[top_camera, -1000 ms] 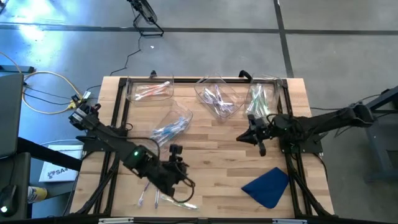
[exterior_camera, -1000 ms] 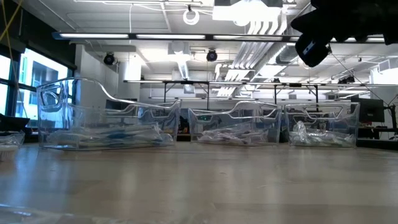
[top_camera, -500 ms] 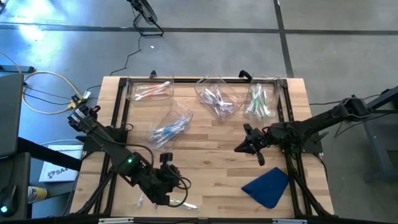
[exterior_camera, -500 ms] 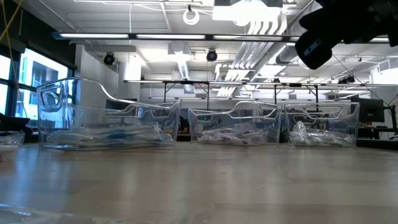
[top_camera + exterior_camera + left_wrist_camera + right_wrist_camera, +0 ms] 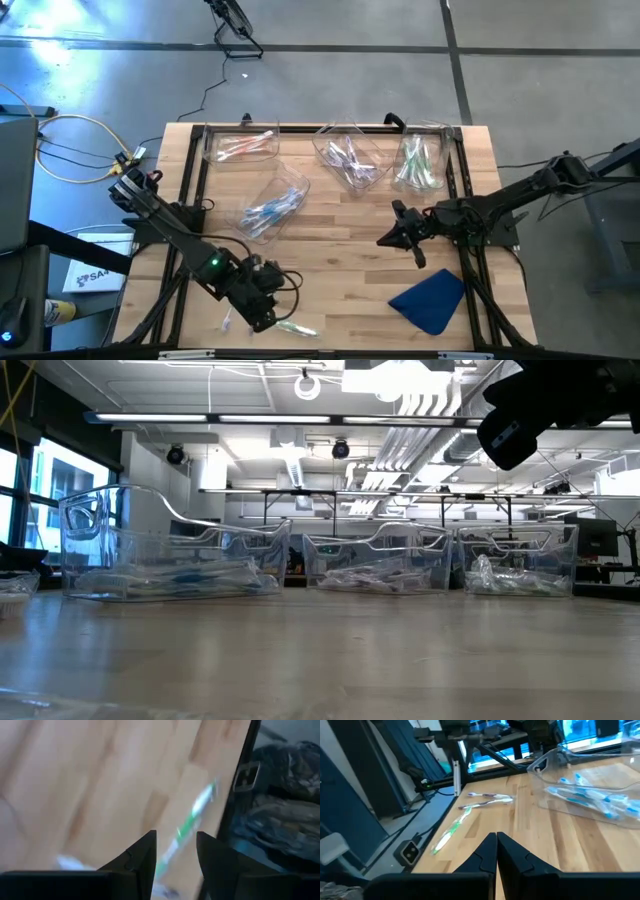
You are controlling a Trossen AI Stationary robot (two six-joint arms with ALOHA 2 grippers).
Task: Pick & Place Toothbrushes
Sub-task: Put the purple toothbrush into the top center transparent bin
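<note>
The left gripper (image 5: 265, 305) is still well above the near left of the table (image 5: 340, 225), fingers apart and empty, lining up on a green toothbrush (image 5: 192, 817) that lies flat near the table's near edge; in the left wrist view the brush runs up out of the gap between the two fingers (image 5: 137, 860). This looks like the reach-to-pick step. A pink-tipped toothbrush (image 5: 227, 320) lies just left of the gripper. The next move calls for settling the open fingers either side of the slim handle and closing without pushing it off the edge.

The right gripper (image 5: 385, 238) hangs over the table's middle right, fingers together and holding nothing. Sorted toothbrushes (image 5: 270, 210) lie in the clear bins (image 5: 240, 145) along the far side; a blue cloth (image 5: 430, 300) lies near right.

Since a second ago the left gripper has dropped toward the near edge, and the right gripper has pulled back from the green bin
</note>
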